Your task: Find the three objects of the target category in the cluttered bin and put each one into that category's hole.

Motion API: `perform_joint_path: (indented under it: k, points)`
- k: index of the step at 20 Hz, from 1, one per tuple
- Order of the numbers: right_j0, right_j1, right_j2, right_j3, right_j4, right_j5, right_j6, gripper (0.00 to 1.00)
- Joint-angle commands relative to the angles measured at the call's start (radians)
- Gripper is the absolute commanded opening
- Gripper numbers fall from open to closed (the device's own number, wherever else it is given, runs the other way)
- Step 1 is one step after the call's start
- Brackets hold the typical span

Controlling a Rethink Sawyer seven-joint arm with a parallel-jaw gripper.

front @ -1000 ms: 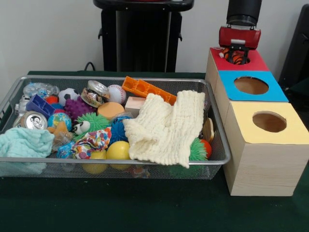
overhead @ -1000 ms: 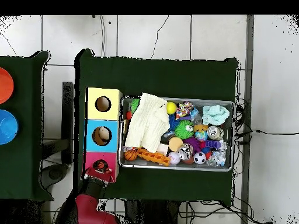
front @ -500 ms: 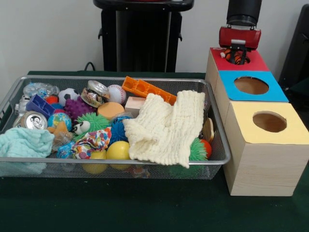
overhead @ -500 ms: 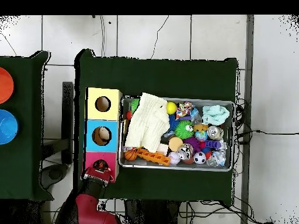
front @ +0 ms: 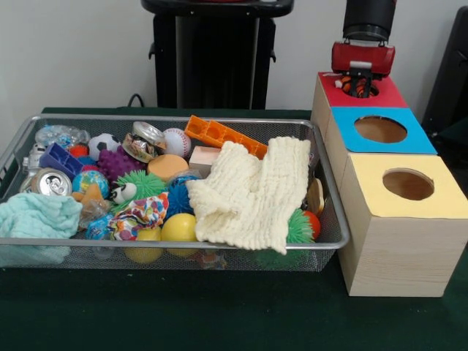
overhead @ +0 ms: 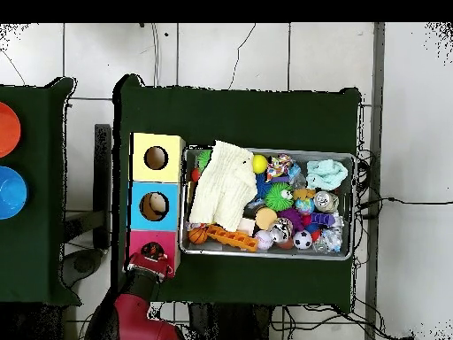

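My gripper point(front: 357, 82) hangs straight over the hole of the red box point(front: 393, 96), at the far end of a row of three boxes. An orange and black striped ball point(front: 350, 84) sits low in that hole, just under the fingertips, which stand open around it. From above, the gripper point(overhead: 152, 262) is at the edge of the red box point(overhead: 140, 241). The wire bin point(front: 333, 238) holds more balls: a baseball point(front: 177, 141), a soccer ball point(front: 102, 143), a yellow ball point(front: 178, 227) and a globe ball point(front: 88, 180).
A blue box point(front: 418, 140) and a yellow box point(front: 444, 198), each with a round hole, stand in line with the red one. In the bin a cream cloth point(front: 252, 194) covers the right half; an orange block point(front: 219, 134), a can point(front: 51, 182) and a mint cloth point(front: 36, 216) lie around it.
The striped ball has stayed at about the same height in the red box's hole. The gripper has stayed in the same place above it.
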Motion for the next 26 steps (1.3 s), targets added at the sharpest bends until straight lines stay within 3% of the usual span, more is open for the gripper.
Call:
perform_joint_path:
  k: [1,6,12,26]
  points:
    - [-0.039,0.182,0.128,-0.074,0.002,0.100,0.297,0.00]
    - [-0.041,0.187,0.130,-0.078,0.001,0.095,0.299,0.00]
    - [-0.034,0.246,0.120,-0.106,-0.011,0.032,0.311,0.00]
    - [-0.061,0.485,0.115,-0.232,-0.052,-0.209,0.298,0.00]
